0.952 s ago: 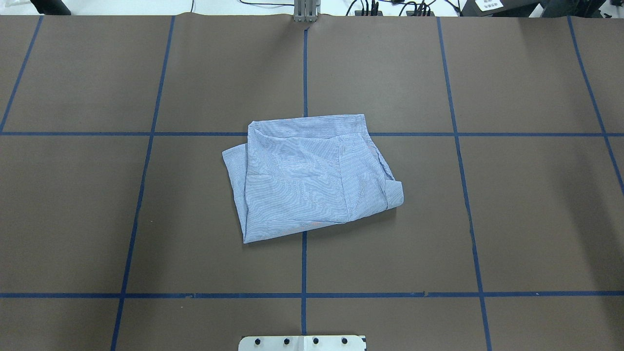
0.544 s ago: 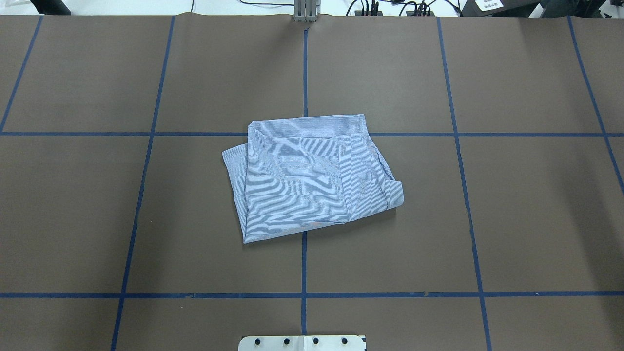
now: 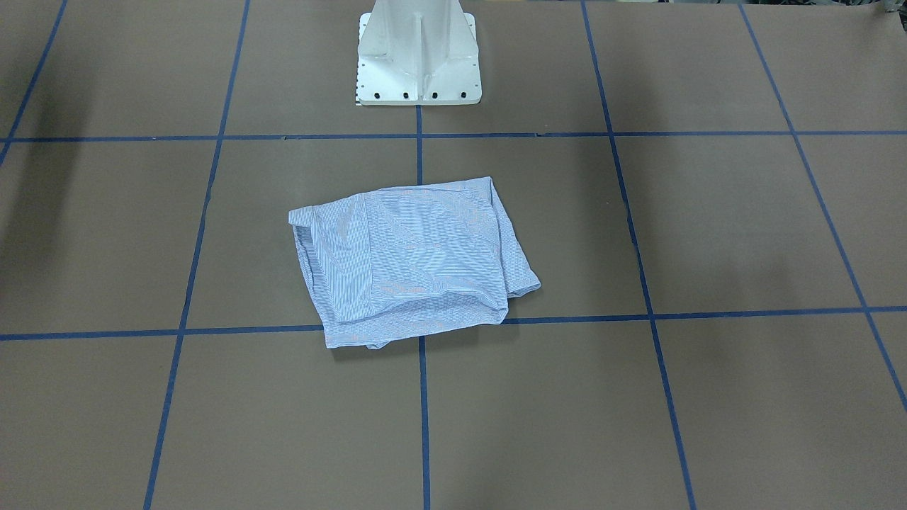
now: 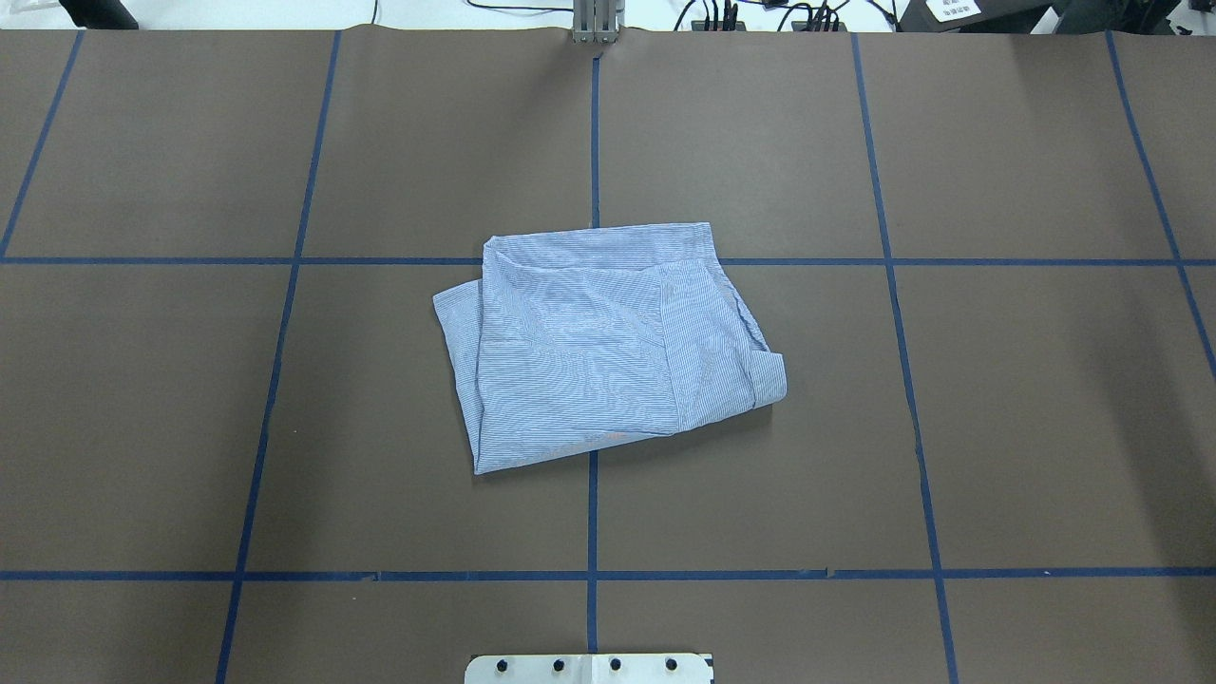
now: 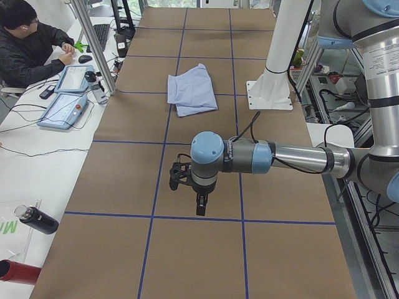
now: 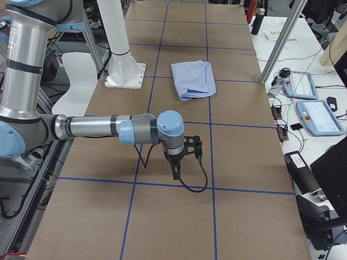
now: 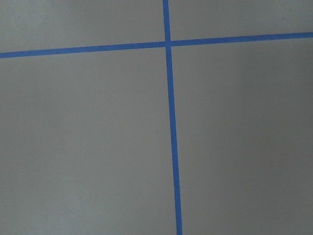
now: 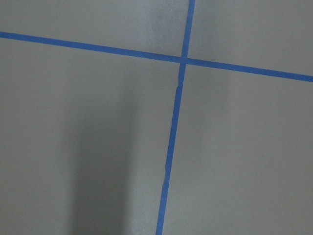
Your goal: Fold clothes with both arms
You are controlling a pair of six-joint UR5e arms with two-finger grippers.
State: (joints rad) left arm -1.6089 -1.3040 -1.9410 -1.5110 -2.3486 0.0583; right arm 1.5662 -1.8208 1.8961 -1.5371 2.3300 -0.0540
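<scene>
The left hand (image 5: 200, 209) is held high over the bare table (image 4: 950, 427), far out at the robot's left end, and it is pointed down. No cloth is seen hanging from it. Whether its fingers are spread or pressed together cannot be told, because it is seen only from the side. The right hand (image 6: 176, 172) is held the same way at the other end of the table, and its fingers cannot be judged either. Only brown table and crossing blue lines (image 7: 171, 147) are seen by the two wrist cameras. No cloth is seen there.

The shirt (image 4: 589, 351) is found well apart from both hands. It is laid in the middle of the table, in front of the white base (image 3: 418, 57). It is folded into a small, thick packet of many layers. The packet is a bit crooked. One corner is pushed out on the robot's left side, and one edge is curled up on the robot's right side.

Nothing has been moved in the last second. In the overhead view the shirt is laid just as it was, with the same creases, and no arm is seen above it.

From this it is judged that the folding is done, or very nearly done, and that the arms are parked out of the way. At most, the loose corner and the curled edge could be made neater.
</scene>
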